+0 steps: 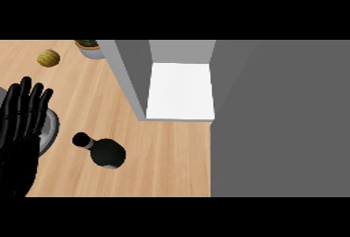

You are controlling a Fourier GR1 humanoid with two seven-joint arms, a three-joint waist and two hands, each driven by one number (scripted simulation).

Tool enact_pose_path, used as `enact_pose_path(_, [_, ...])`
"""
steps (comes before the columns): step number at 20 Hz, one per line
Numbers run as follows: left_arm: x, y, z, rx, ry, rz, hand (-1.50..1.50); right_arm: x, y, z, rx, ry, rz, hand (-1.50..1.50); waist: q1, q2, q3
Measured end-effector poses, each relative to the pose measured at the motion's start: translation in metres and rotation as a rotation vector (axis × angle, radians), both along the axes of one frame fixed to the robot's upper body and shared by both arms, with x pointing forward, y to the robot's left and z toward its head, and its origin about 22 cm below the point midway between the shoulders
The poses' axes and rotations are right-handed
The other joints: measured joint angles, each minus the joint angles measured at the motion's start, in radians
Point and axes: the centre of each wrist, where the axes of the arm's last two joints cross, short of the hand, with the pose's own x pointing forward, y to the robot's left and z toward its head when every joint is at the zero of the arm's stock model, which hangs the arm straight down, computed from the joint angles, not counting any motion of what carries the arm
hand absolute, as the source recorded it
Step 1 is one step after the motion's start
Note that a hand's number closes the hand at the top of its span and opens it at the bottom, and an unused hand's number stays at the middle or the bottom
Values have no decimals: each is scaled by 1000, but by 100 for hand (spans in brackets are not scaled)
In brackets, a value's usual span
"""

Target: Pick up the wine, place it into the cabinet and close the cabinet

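Observation:
The wine bottle [104, 151] is dark with a round cap and stands on the wooden counter [171, 157], seen from above, in the lower middle of the head view. The cabinet [179, 90] stands behind it with a white inner floor and grey walls; its large grey door [280, 120] fills the right side, swung open. My left hand [21, 125] rests at the left edge, fingers straight and pointing up, apart from the bottle. My right hand does not show.
A grey round plate [49, 132] lies partly under my left hand. A yellowish round fruit [48, 57] sits at the back left. A potted plant [89, 47] stands beside the cabinet's left wall.

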Motion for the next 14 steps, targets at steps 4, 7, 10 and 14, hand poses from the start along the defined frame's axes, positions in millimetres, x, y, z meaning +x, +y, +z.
enact_pose_path(4, [13, 1, 0, -14, -28, -111, -150, -13, 2, -1, -4, -2, -13, -150, -14, 5, 24])
enact_pose_path(7, [24, -8, -3, -59, -5, -257, -150, -23, 4, -6, 7, 39, 19, -150, -28, 9, 32])
enact_pose_path(10, [30, -19, -12, -184, 106, -377, -150, -31, 10, -11, 25, 131, 127, -150, -32, 10, 35])
enact_pose_path(14, [36, -19, -7, -274, 178, -472, -150, -49, 1, -3, 42, 198, 189, -150, -24, 8, 38])
